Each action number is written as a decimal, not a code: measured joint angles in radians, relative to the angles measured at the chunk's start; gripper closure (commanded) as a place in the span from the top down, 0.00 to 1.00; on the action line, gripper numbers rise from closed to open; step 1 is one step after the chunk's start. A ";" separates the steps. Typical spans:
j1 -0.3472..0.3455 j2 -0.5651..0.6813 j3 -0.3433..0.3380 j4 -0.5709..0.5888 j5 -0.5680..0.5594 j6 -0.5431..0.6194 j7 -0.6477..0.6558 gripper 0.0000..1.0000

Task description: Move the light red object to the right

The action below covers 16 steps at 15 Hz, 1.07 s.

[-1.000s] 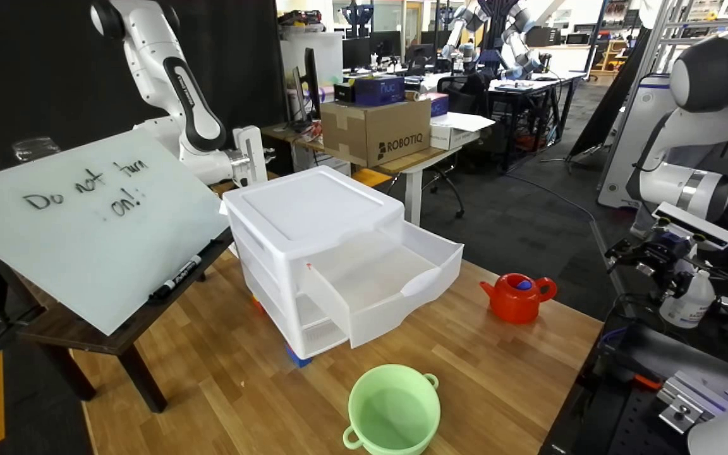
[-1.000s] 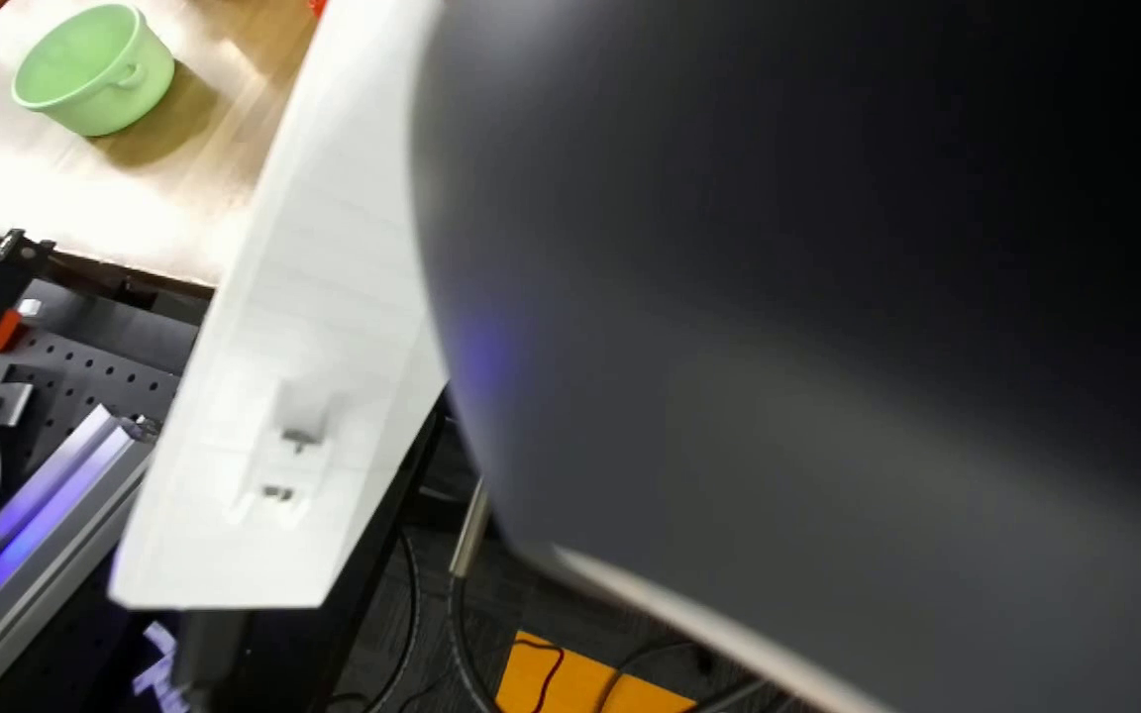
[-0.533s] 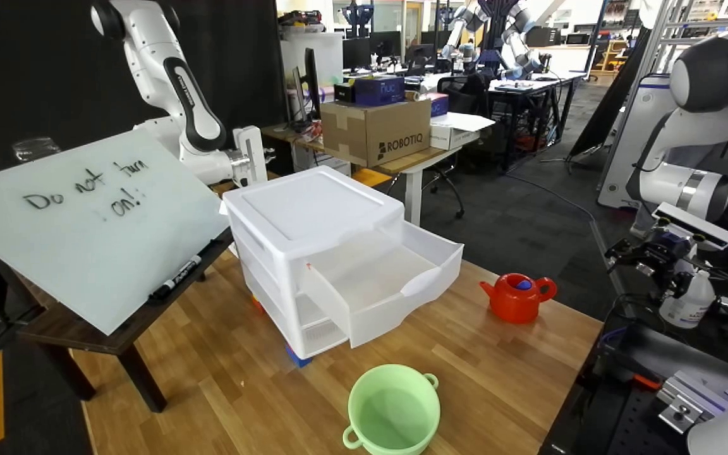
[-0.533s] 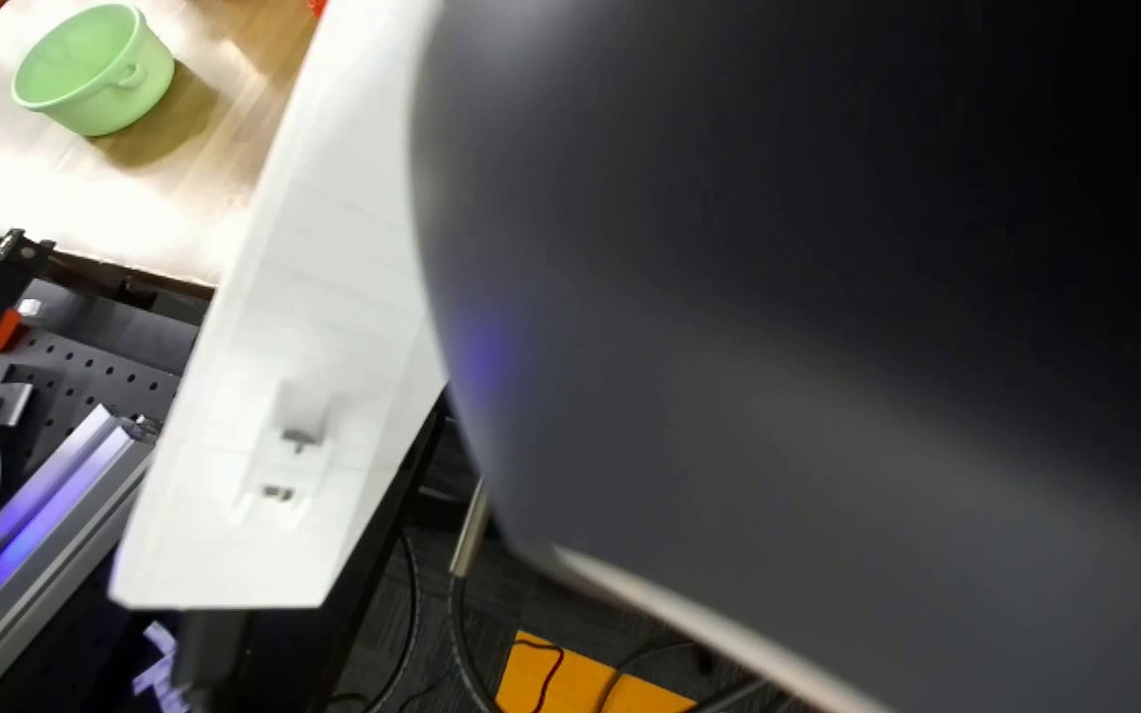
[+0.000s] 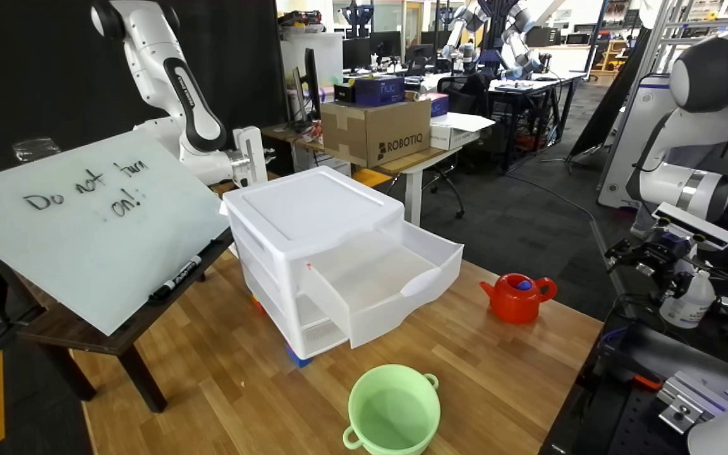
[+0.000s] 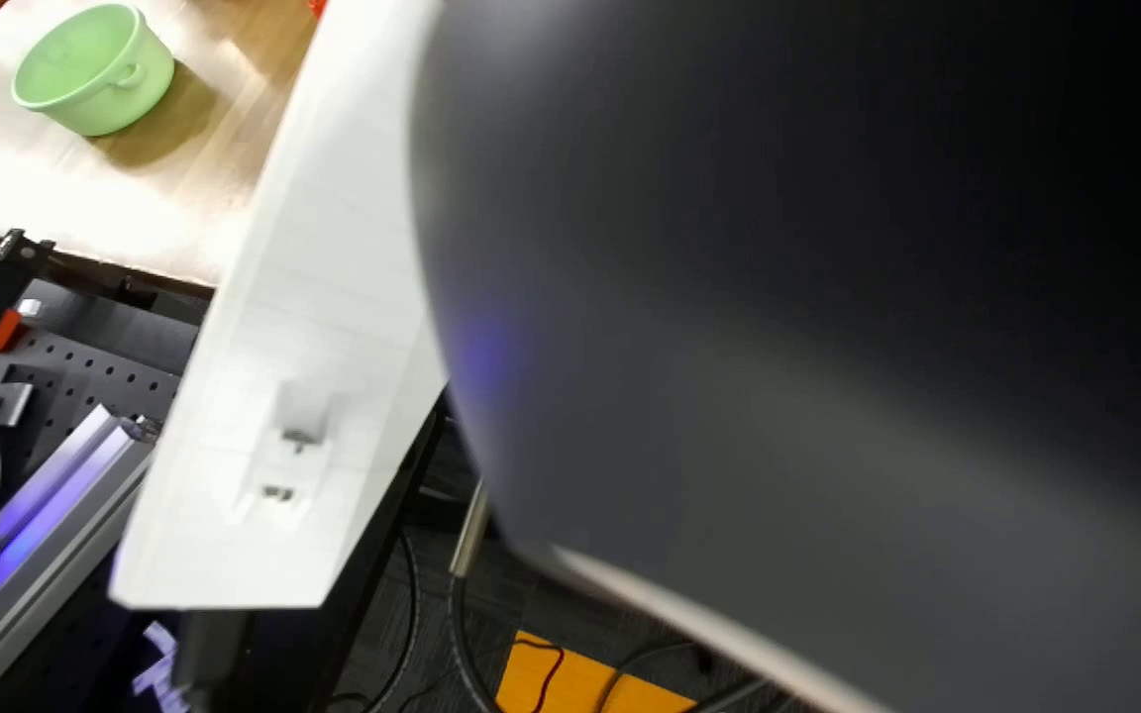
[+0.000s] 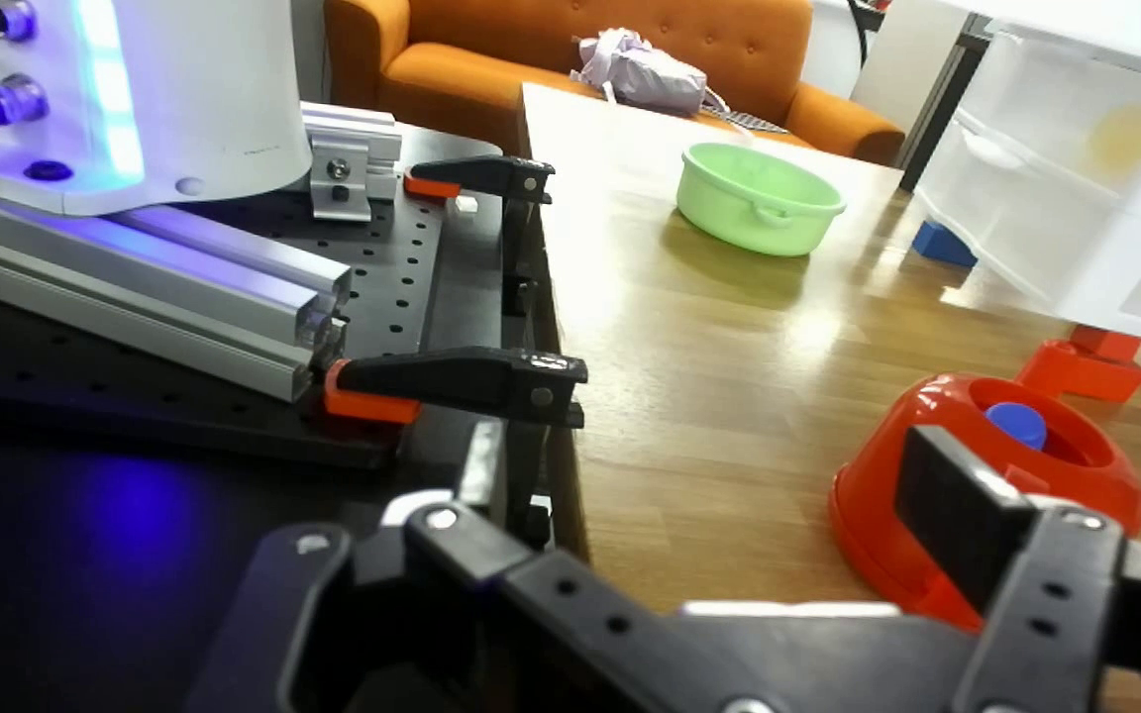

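The light red object is a small red pot (image 5: 515,303) with a spout, a handle and a blue piece at its top. It stands upright on the wooden table near the far right edge in an exterior view. Only a sliver of it (image 6: 317,7) shows in an exterior view. In the wrist view the pot (image 7: 873,485) is at the lower right, partly hidden behind one finger. My gripper (image 7: 724,495) is open with nothing between its fingers. In an exterior view the gripper (image 5: 645,268) hangs off the table, to the right of the pot.
A light green bowl (image 5: 394,375) stands at the table's near side. A white drawer unit (image 5: 313,205) with an open top drawer (image 5: 402,306) stands left of the pot. Clamps (image 7: 491,381) sit along the table edge. A whiteboard (image 5: 92,221) leans at left.
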 measured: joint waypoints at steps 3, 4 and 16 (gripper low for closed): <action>0.000 0.000 0.000 0.000 0.000 0.000 0.000 1.00; 0.000 0.000 0.000 0.000 0.000 0.000 0.000 1.00; -0.006 0.001 0.044 0.004 -0.017 0.008 0.030 1.00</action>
